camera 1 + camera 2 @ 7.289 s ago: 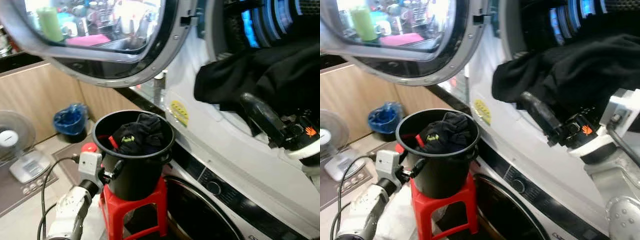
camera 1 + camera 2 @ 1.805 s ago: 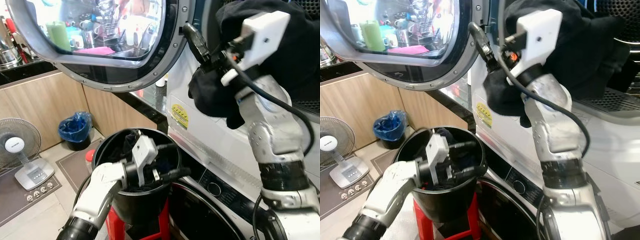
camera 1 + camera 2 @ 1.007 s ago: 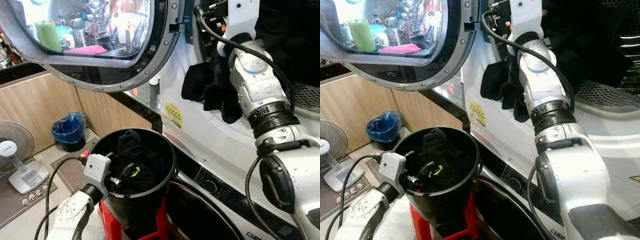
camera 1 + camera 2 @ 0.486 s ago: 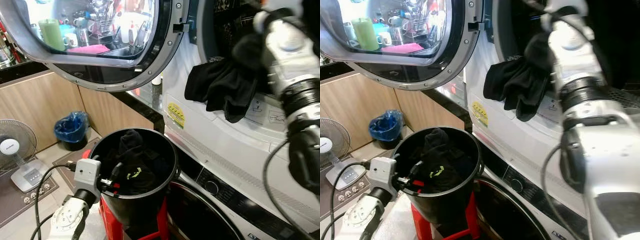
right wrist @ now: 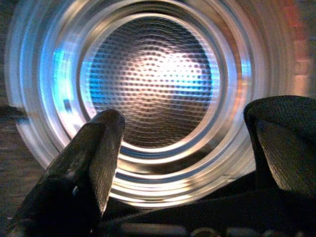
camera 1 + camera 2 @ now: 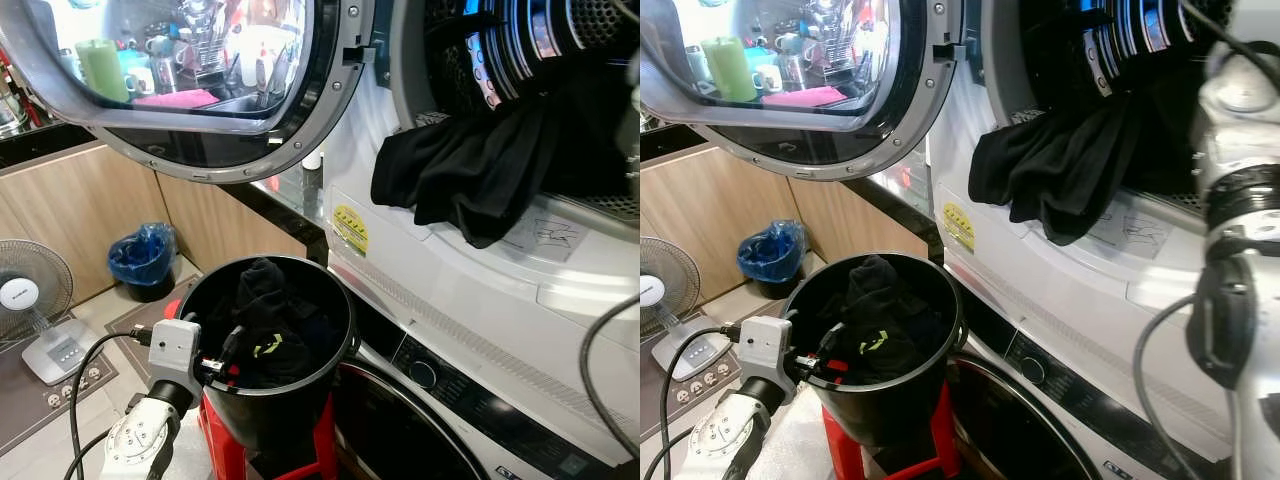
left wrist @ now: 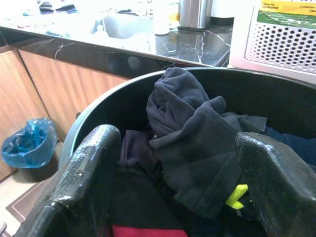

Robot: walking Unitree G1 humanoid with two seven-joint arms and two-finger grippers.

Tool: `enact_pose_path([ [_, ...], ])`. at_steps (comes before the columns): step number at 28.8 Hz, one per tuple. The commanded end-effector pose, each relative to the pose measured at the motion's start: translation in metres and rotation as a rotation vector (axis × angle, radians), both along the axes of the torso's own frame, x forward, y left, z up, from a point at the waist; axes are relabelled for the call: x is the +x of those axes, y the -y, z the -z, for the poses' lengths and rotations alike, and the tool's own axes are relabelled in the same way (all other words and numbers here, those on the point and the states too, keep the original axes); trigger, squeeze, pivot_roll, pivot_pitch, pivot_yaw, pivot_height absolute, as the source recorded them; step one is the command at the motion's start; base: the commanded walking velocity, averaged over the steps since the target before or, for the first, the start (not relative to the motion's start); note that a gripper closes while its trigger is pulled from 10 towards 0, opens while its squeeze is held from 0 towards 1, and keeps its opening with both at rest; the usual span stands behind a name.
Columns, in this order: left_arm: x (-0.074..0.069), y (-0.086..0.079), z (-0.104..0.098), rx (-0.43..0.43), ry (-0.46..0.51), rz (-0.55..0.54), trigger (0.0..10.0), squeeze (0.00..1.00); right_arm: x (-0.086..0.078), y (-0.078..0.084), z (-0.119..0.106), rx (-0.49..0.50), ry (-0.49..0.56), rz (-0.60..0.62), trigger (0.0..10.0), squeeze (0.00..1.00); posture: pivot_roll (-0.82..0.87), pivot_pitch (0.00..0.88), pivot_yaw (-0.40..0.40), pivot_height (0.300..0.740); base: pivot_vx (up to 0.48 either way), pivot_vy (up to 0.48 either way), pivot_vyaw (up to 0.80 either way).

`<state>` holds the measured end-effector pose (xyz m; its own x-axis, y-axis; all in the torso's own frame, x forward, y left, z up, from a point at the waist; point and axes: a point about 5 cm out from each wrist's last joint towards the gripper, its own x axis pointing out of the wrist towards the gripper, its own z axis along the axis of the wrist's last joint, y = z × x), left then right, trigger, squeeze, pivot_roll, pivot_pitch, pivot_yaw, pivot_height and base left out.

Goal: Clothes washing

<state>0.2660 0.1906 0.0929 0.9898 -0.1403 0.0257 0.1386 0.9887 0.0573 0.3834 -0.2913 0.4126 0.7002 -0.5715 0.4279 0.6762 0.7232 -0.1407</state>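
Right wrist view faces the drum (image 5: 153, 79), right gripper (image 5: 187, 163) spread; left gripper (image 7: 173, 192) spread over bucket (image 6: 330, 350).

— What stands along the wall?
— Wood-panelled cabinets (image 6: 90, 210) under a dark marble surface (image 7: 163, 47).
— And on the floor?
— A white fan (image 6: 35, 300) on a brown mat (image 6: 60, 395), and a bin with a blue bag (image 6: 140, 258).

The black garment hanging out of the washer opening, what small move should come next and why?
Probably push the black garment deeper into the drum with the open right gripper: much of it drapes over the door rim.
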Motion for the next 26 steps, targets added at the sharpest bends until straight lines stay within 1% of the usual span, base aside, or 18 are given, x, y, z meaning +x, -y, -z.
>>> enact_pose_path([
  [1,-0.002,-0.001,0.001,0.014,0.003,-0.006,10.0,0.00,-0.003,0.010,0.004,-0.022,-0.037,0.055,10.0,0.00,0.09,0.017,-0.005,0.740,0.000,0.000,0.00],
  [2,-0.003,-0.001,0.001,0.013,0.001,-0.007,10.0,0.00,-0.002,0.010,0.006,-0.029,-0.050,0.049,10.0,0.00,0.09,0.017,-0.005,0.740,0.000,0.000,0.00],
  [4,-0.003,-0.001,0.002,0.012,-0.001,-0.008,10.0,0.00,0.000,0.008,0.010,-0.011,-0.057,0.025,10.0,0.00,0.09,0.017,-0.005,0.740,0.000,0.000,0.00],
  [5,-0.002,-0.001,0.002,0.011,-0.005,-0.007,10.0,0.00,0.004,0.004,0.016,-0.010,-0.089,-0.006,10.0,0.00,0.09,0.013,-0.004,0.740,0.000,0.000,0.00],
  [6,-0.002,-0.001,0.002,0.011,-0.005,-0.007,10.0,0.00,0.004,0.004,0.016,-0.010,-0.089,-0.006,10.0,0.00,0.09,0.013,-0.004,0.740,0.000,0.000,0.00],
  [8,-0.001,0.002,0.003,0.004,-0.015,0.004,10.0,0.00,0.010,-0.003,0.027,-0.012,-0.139,-0.044,10.0,0.00,0.10,0.014,-0.005,0.740,0.000,0.000,0.00],
  [11,-0.001,0.006,0.004,-0.005,-0.027,0.019,10.0,0.00,0.015,-0.009,0.042,0.008,-0.187,-0.083,10.0,0.00,0.10,0.019,-0.004,0.740,0.000,0.000,0.00],
  [12,-0.002,0.008,0.005,-0.014,-0.035,0.023,10.0,0.00,0.018,-0.012,0.051,0.018,-0.214,-0.095,10.0,0.00,0.10,0.023,-0.003,0.740,0.000,0.000,0.00],
  [16,-0.002,0.009,0.007,-0.010,-0.050,0.036,10.0,0.00,0.023,-0.020,0.066,0.052,-0.257,-0.144,10.0,0.00,0.10,0.028,-0.002,0.740,0.000,0.000,0.00],
  [18,-0.002,0.009,0.007,-0.016,-0.052,0.037,10.0,0.00,0.024,-0.021,0.068,0.055,-0.265,-0.151,10.0,0.00,0.10,0.030,-0.002,0.740,0.000,0.000,0.00],
  [21,-0.001,0.010,0.008,-0.023,-0.064,0.046,10.0,0.00,0.028,-0.029,0.079,0.069,-0.304,-0.200,10.0,0.00,0.10,0.031,-0.001,0.740,0.000,0.000,0.00],
  [25,-0.002,0.012,0.010,-0.028,-0.080,0.055,10.0,0.00,0.029,-0.033,0.082,0.117,-0.303,-0.231,10.0,0.00,0.10,0.036,0.000,0.740,0.000,0.000,0.00],
  [26,-0.003,0.014,0.011,-0.028,-0.085,0.058,10.0,0.00,0.030,-0.034,0.083,0.157,-0.292,-0.255,10.0,0.00,0.10,0.036,0.000,0.740,0.000,0.000,0.00],
])
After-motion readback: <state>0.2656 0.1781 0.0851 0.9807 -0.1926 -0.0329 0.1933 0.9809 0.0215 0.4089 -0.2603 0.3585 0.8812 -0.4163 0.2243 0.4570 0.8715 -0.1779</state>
